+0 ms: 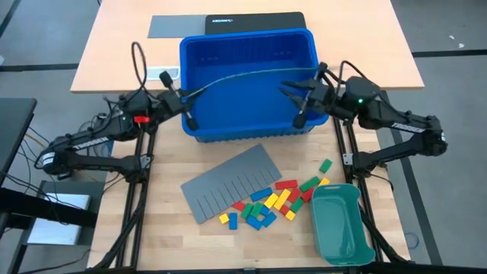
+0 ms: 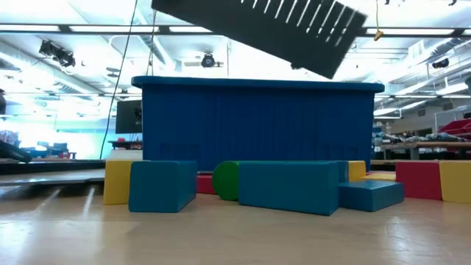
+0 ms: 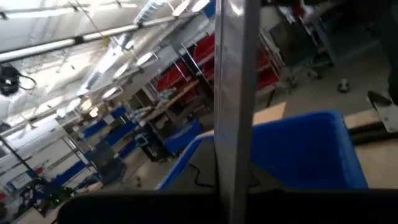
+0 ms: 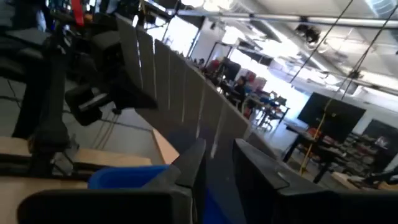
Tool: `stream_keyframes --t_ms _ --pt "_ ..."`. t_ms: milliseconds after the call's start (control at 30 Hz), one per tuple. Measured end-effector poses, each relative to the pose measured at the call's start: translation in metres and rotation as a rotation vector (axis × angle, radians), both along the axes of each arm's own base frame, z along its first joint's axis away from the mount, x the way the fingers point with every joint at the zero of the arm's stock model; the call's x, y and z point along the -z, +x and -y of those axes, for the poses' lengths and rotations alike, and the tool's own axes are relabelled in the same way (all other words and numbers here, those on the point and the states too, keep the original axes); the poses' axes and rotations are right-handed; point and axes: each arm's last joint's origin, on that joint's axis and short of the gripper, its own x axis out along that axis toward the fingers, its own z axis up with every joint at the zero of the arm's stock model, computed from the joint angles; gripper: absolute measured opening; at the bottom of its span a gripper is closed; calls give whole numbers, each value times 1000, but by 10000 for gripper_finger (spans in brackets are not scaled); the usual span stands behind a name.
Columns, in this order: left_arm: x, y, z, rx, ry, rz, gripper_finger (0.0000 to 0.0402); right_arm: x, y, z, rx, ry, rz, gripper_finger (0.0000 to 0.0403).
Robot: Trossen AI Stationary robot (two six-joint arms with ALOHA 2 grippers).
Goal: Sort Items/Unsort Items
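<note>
Low view: tall blue plastic bin [image 2: 257, 121] hides the table behind it; both arms out of frame. Grey slotted divider sheet [image 2: 257, 26] cut off by the top edge. Green round-ended toy block [image 2: 225, 181] half hidden behind a blue rectangular toy block [image 2: 287, 185]. Left wrist view: blurred grey sheet edge [image 3: 231, 106] crosses frame centre; pincer dark along the bottom edge.

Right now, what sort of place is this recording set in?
Probably a large open workshop or lab hall: long ceiling light strips, workbenches with red storage bins, and a wooden table carrying a blue bin and toy blocks.
</note>
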Motion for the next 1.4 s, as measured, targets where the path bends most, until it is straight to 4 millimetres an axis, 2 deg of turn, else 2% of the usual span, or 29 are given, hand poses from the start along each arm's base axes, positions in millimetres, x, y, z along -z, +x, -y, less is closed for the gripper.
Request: stream_keyframes --t_ms 133,267,500,600,800,1000,1267,1400 --pt "8 -5 -10 5 -21 30 2 3 2 4 33 -25 -34 83" --pt "11 -9 -21 -26 -48 34 2 3 5 1 51 -70 -54 110" --pt "16 -9 -28 47 -78 -10 2 -1 29 4 50 -91 -209 165" --pt "18 -10 -30 47 -96 -24 2 -12 43 7 83 -119 -317 176" --pt "19 -13 -36 34 -109 -24 2 -51 57 19 152 -137 -469 180" --pt "21 -13 -39 51 -117 -35 2 -64 75 44 225 -136 -628 180" --pt "22 -12 -37 95 -121 -55 2 -49 88 70 313 -167 -737 180" --pt "22 -12 -37 91 -115 -52 2 -40 80 79 223 -107 -807 173"
